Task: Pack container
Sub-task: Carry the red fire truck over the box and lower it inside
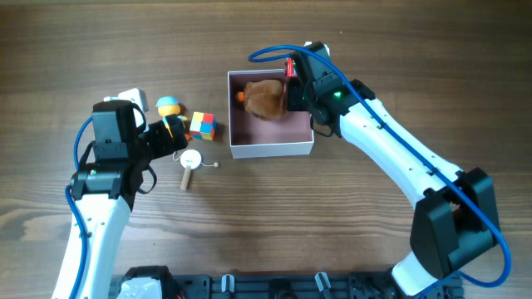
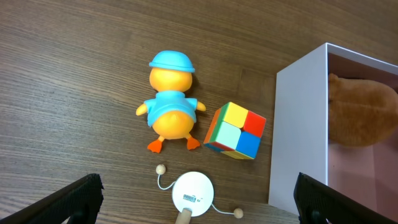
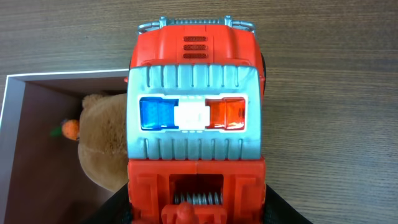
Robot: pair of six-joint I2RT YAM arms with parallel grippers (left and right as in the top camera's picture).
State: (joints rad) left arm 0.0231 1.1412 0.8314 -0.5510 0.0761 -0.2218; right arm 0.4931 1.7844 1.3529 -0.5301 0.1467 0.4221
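The container (image 1: 270, 149), a square white-walled box with a pink inside, sits mid-table and holds a brown plush toy (image 1: 266, 98). My right gripper (image 1: 293, 79) is shut on a red toy truck (image 3: 196, 112) with blue, white and red lights, held over the container's far right corner. In the right wrist view the plush (image 3: 102, 146) and container wall (image 3: 13, 99) show left of the truck. My left gripper (image 2: 196, 211) is open and empty above a white paddle toy (image 2: 193, 194). A yellow duck with blue hat (image 2: 169, 99) and a colour cube (image 2: 235, 130) lie just beyond it.
The duck (image 1: 170, 112), cube (image 1: 202, 126) and paddle toy (image 1: 190, 164) lie left of the container on the wooden table. A small white object (image 1: 133, 96) sits by the left arm. The container's white wall (image 2: 297, 130) stands right of the cube.
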